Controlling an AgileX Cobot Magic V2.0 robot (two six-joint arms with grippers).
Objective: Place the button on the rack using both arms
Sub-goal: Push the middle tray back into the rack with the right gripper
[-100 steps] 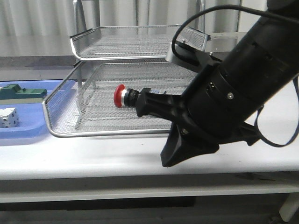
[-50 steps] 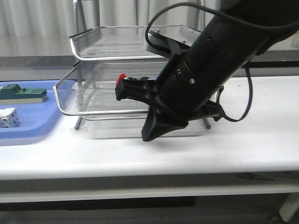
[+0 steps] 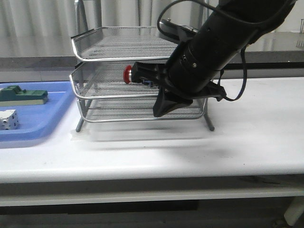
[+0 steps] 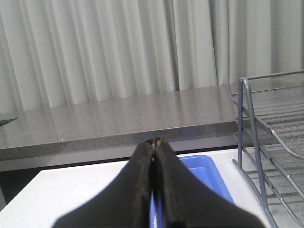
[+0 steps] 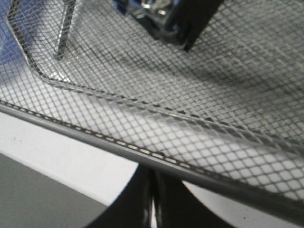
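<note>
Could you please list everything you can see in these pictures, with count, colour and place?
button: one, red head, in the middle tier of the rack.
rack: one, silver wire mesh, three tiers, mid-table.
tray: one, blue, flat, on the table left of the rack.
block: one, green, on the tray's far part.
cube: one, white with dots, on the tray's near part.
table: one, white.
curtain: pale, behind the table.
right gripper: black, pushing in the rack's middle tier.
left gripper: black, closed, empty, seen only in its wrist view.
</note>
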